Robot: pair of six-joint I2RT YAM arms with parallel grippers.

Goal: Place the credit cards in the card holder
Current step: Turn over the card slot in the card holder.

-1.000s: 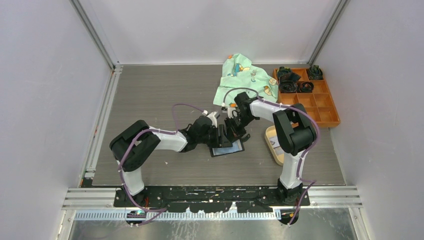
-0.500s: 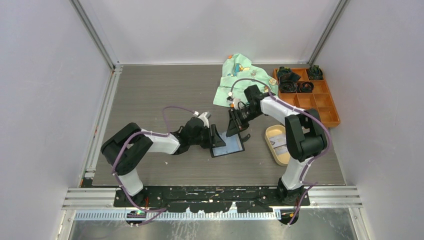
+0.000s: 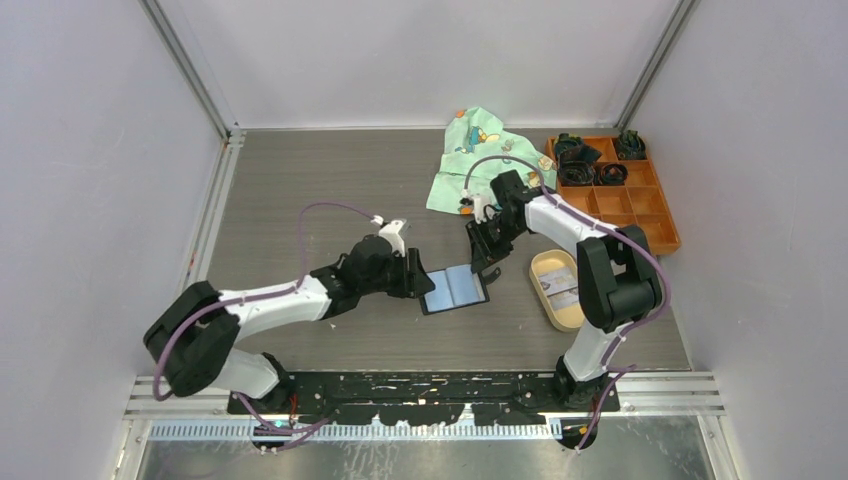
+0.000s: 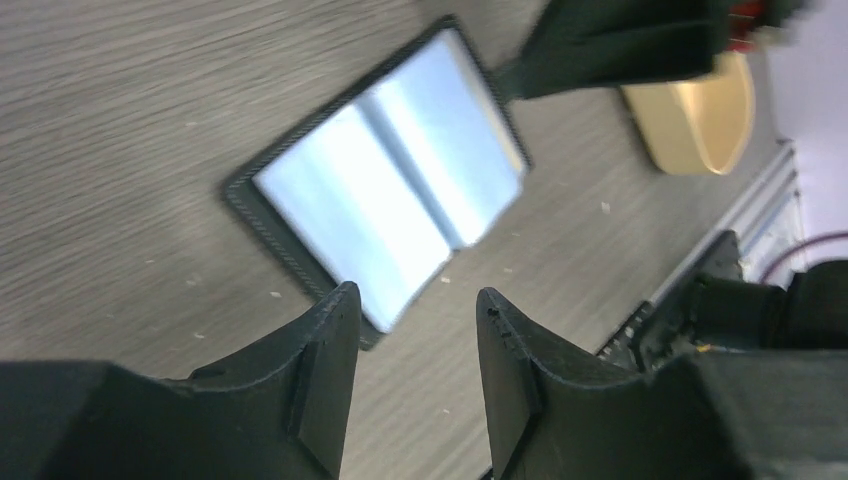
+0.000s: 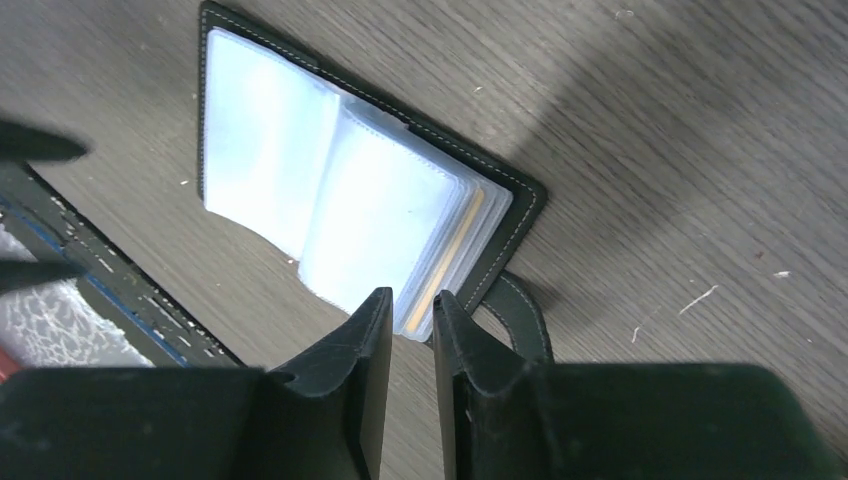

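Observation:
The black card holder [image 3: 455, 289] lies open on the table, its clear inner sleeves facing up. It also shows in the left wrist view [image 4: 390, 215] and the right wrist view [image 5: 340, 200], where its snap tab [image 5: 520, 315] sticks out. My left gripper [image 3: 415, 277] is open and empty just left of it [image 4: 415, 305]. My right gripper [image 3: 487, 257] hovers at its far right corner, its jaws almost closed with nothing between them [image 5: 410, 305]. Pale credit cards [image 3: 562, 290] lie in the tan tray.
The tan oval tray [image 3: 540, 268] stands right of the card holder, also in the left wrist view [image 4: 700, 120]. An orange compartment box [image 3: 650, 215] with dark items is at the back right. A green printed cloth [image 3: 485, 155] lies behind the right arm.
My left arm has drawn back to the left, off the card holder. My right gripper has pulled away toward the back right. The card holder now lies open and uncovered.

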